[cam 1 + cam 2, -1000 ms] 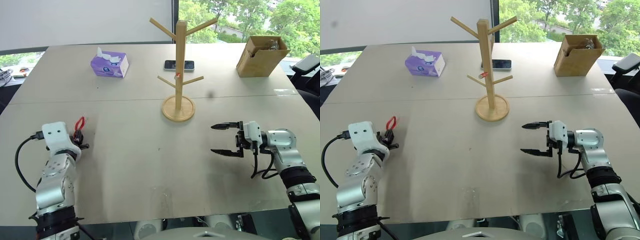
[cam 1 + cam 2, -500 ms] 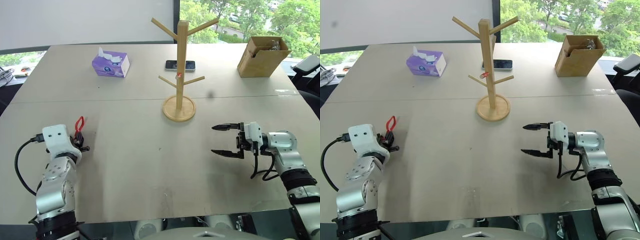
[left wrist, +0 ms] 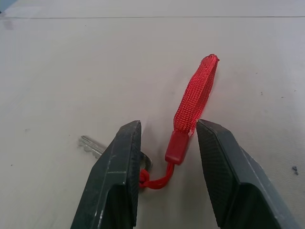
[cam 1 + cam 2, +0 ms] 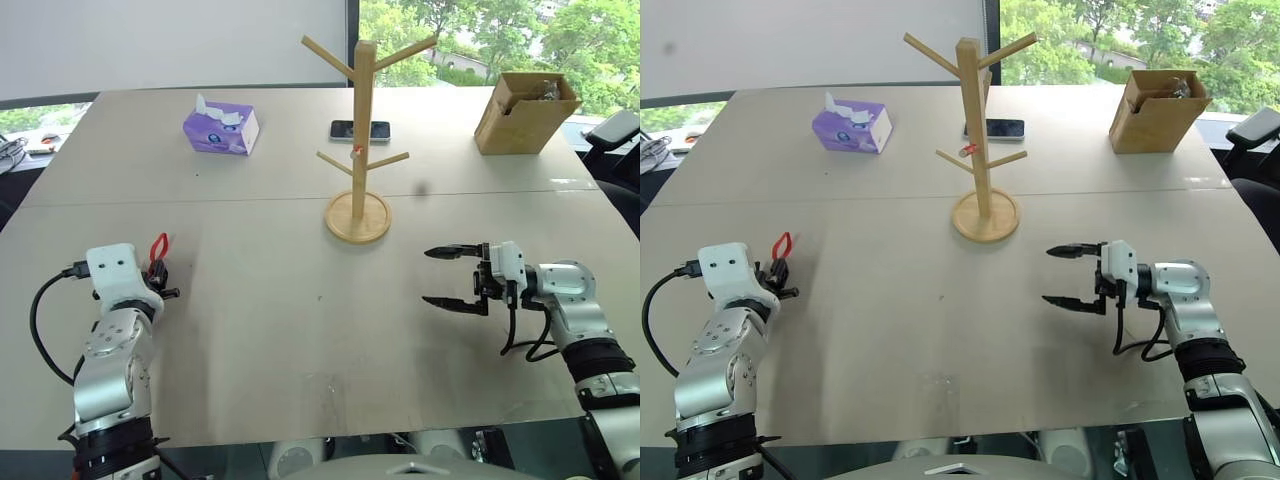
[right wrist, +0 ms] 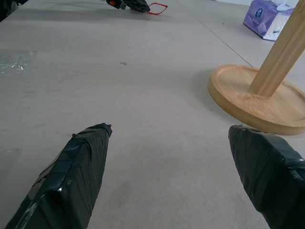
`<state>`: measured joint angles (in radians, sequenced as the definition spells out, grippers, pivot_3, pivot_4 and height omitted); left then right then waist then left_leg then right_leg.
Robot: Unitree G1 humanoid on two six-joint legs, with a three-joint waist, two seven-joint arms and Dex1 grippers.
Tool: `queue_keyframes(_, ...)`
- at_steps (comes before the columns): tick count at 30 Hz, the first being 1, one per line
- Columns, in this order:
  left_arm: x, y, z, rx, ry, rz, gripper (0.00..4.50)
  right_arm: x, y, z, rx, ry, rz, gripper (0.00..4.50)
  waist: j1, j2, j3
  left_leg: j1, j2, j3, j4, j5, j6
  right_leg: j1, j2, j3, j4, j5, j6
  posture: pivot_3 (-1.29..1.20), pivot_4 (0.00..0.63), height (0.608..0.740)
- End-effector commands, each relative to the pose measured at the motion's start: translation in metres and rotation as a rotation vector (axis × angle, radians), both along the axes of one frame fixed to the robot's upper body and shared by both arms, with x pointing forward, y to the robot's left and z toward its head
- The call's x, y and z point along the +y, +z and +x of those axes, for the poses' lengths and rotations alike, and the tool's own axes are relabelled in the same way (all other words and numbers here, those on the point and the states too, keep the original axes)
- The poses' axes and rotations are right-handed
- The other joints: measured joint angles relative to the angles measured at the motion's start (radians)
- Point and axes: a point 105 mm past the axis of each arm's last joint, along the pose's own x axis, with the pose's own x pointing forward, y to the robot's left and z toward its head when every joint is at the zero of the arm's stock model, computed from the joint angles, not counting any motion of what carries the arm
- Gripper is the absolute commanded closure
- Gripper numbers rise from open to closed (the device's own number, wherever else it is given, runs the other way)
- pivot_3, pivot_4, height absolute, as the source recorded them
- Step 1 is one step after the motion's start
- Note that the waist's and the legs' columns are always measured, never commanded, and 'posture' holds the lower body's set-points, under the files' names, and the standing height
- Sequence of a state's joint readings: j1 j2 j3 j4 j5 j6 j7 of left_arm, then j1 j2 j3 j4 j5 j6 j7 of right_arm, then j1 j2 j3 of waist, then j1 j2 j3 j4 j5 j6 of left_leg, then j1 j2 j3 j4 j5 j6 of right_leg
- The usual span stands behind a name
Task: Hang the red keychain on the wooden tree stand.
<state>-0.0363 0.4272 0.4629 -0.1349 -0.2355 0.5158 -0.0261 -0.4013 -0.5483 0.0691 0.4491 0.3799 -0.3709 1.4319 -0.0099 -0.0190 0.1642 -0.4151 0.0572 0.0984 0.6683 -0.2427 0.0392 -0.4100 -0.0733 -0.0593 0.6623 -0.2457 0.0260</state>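
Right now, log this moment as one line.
left gripper: open, straddling red keychain lying on table | right gripper: open, empty | wooden tree stand: pegs bare

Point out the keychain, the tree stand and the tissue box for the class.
keychain (image 3: 195, 93), left wrist view, on its red strap.
tree stand (image 4: 362, 120), left eye view, on its pole.
tissue box (image 4: 217, 133), left eye view, on its purple front.
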Motion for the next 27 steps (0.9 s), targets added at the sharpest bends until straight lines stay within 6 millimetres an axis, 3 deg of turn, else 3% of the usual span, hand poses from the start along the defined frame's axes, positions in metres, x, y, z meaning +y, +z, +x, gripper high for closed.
queue_keyframes(1, 0.006, 0.008, -0.002, -0.018, 0.012, 0.040, 2.65, -0.003, 0.010, 0.001, -0.036, -0.013, 0.015, 0.24, 0.000, 0.000, 0.000, 0.000, 0.000, 0.000, 0.000, 0.000, 0.000, 0.000, 0.000, 0.000, 0.000, 0.000, 0.000, 0.00, 0.150, 0.740)
queue_keyframes(13, 0.008, 0.001, -0.002, 0.013, -0.008, 0.045, 2.65, -0.003, 0.012, 0.003, -0.038, -0.027, 0.023, 0.24, 0.000, 0.000, 0.000, 0.000, 0.000, 0.000, 0.000, 0.000, 0.000, 0.000, 0.000, 0.000, 0.000, 0.000, 0.000, 0.00, 0.150, 0.740)
queue_keyframes(16, 0.008, 0.000, -0.002, 0.018, -0.015, 0.044, 3.40, -0.003, 0.013, 0.004, -0.040, -0.028, 0.023, 0.24, 0.000, 0.000, 0.000, 0.000, 0.000, 0.000, 0.000, 0.000, 0.000, 0.000, 0.000, 0.000, 0.000, 0.000, 0.000, 0.00, 0.150, 0.740)
queue_keyframes(18, 0.008, -0.001, -0.002, 0.020, -0.018, 0.042, 4.24, -0.003, 0.014, 0.004, -0.041, -0.029, 0.024, 0.24, 0.000, 0.000, 0.000, 0.000, 0.000, 0.000, 0.000, 0.000, 0.000, 0.000, 0.000, 0.000, 0.000, 0.000, 0.000, 0.00, 0.150, 0.740)
queue_keyframes(20, 0.008, -0.001, -0.002, 0.020, -0.019, 0.040, 4.45, -0.003, 0.015, 0.004, -0.042, -0.030, 0.024, 0.24, 0.000, 0.000, 0.000, 0.000, 0.000, 0.000, 0.000, 0.000, 0.000, 0.000, 0.000, 0.000, 0.000, 0.000, 0.000, 0.00, 0.150, 0.740)
queue_keyframes(27, 0.001, 0.004, -0.001, -0.022, -0.042, 0.030, 4.45, -0.003, 0.016, 0.007, -0.046, -0.043, 0.030, 0.24, 0.000, 0.000, 0.000, 0.000, 0.000, 0.000, 0.000, 0.000, 0.000, 0.000, 0.000, 0.000, 0.000, 0.000, 0.000, 0.00, 0.150, 0.740)
